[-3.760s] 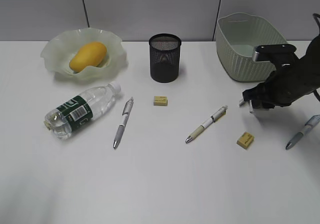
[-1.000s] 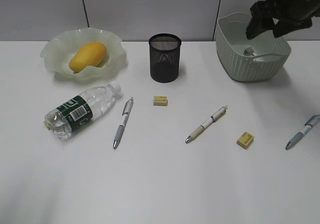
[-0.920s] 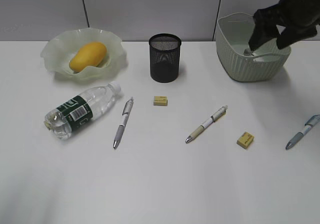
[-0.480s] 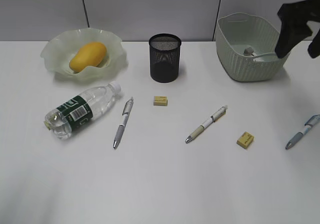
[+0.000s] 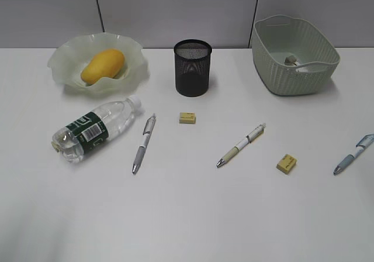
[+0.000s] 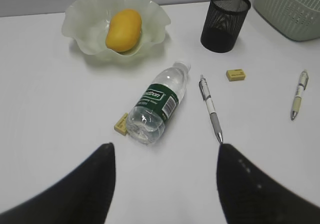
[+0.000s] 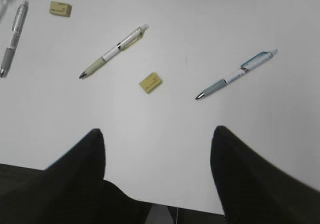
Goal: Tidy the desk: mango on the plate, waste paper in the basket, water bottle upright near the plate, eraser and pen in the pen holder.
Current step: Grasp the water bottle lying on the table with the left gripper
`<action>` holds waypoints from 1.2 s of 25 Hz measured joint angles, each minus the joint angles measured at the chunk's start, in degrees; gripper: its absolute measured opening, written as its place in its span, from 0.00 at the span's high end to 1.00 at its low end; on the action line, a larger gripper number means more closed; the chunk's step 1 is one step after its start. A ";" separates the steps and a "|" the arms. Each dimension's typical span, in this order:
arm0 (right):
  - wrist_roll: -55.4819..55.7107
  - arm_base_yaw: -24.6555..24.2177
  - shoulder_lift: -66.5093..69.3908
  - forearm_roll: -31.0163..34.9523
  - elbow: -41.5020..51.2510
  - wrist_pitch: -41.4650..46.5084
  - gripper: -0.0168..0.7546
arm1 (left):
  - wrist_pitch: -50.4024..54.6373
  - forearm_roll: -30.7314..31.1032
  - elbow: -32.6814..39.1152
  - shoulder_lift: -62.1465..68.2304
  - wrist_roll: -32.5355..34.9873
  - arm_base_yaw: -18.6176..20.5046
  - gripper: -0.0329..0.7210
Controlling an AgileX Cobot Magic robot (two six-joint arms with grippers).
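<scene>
The mango (image 5: 103, 65) lies in the wavy-rimmed plate (image 5: 64, 60) at the back left. The waste paper (image 5: 290, 58) lies inside the basket (image 5: 292, 80) at the back right. The water bottle (image 5: 96, 128) lies on its side in front of the plate. The pen holder (image 5: 193, 68) stands at the back middle. Three pens lie on the desk: one (image 5: 144, 142) beside the bottle, one (image 5: 241, 144) in the middle, one (image 5: 353, 154) at the right edge. Erasers lie by the holder (image 5: 187, 117), at the right (image 5: 286, 163) and beside the bottle's base (image 6: 121, 123). My left gripper (image 6: 162, 151) and right gripper (image 7: 156, 136) are open and empty; neither shows in the exterior view.
The desk's front edge (image 7: 165, 206) shows below my right gripper. A grey partition wall (image 5: 175, 10) stands behind the desk.
My right arm let the waste paper go into the basket, rose, drew back to the right and left the exterior view. The other things have not moved.
</scene>
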 joint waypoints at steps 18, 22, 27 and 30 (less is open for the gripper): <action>0.11 0.00 -56.27 0.06 32.92 -5.37 0.30 | -11.70 0.43 -0.09 1.04 0.00 0.00 0.33; 0.11 0.00 -59.84 0.06 35.33 -2.15 0.30 | -11.64 0.50 -2.60 8.38 0.00 0.00 0.35; 0.11 0.00 -60.10 0.00 38.24 -1.49 0.30 | -8.93 0.60 -9.09 23.94 0.00 0.00 0.35; 0.11 0.00 -60.10 -0.06 38.36 -1.76 0.30 | -4.48 0.85 -14.22 32.36 0.00 0.00 0.36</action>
